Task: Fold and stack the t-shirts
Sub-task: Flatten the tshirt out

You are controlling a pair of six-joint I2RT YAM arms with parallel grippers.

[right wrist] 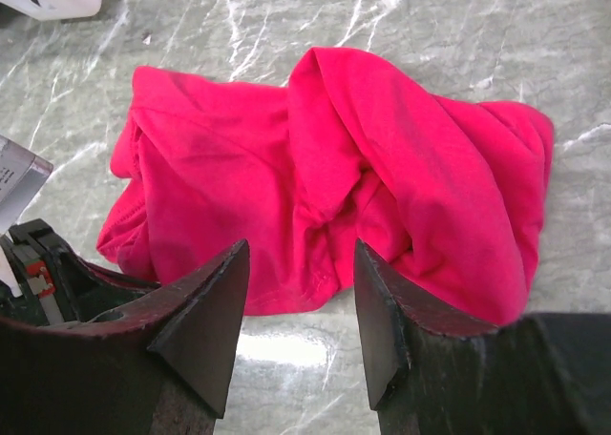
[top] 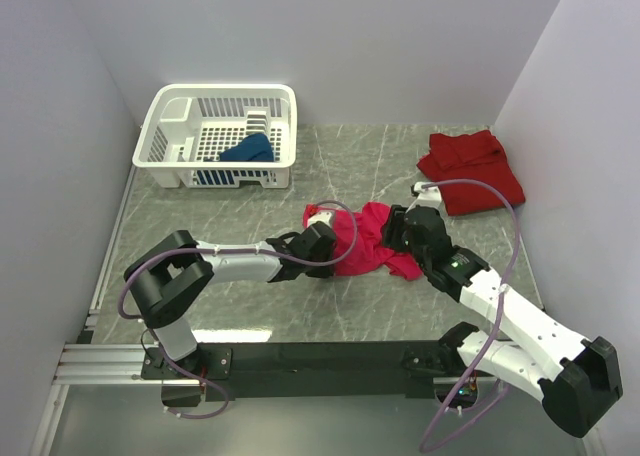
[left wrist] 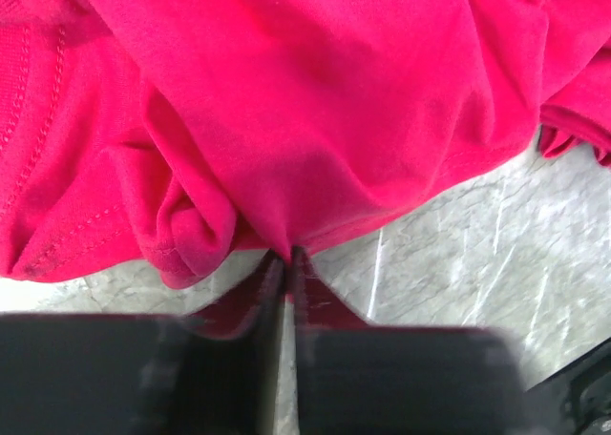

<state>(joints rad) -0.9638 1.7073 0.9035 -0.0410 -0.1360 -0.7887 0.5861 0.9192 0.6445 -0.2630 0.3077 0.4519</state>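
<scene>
- At mid-table (top: 250, 306): crumpled magenta t-shirt (top: 365, 238), heaped between both grippers.
- Left gripper (left wrist: 288, 256): nearly pressed together, pinching a fold at the shirt's edge.
- Right gripper (right wrist: 301, 246): half open, poised above the opposite side.
- Far right: dark red t-shirt (top: 470, 166).
- Far left: dark blue t-shirt (top: 248, 150) inside white lattice basket (top: 222, 88).

Free room and obstacles, marble table (top: 250, 201):
- Left-centre: bare strip between white lattice basket (top: 218, 136) and left arm, passable
- Far left: basket, walled, dark blue t-shirt (top: 247, 151) inside
- Far right: dark red t-shirt (top: 470, 168), low heap by the wall
- Centre: magenta t-shirt (top: 360, 238), hemmed in by left gripper (left wrist: 288, 256) and right gripper (right wrist: 302, 244); far side open
- Purple cable (top: 480, 188) arches over the gap between the red shirts
</scene>
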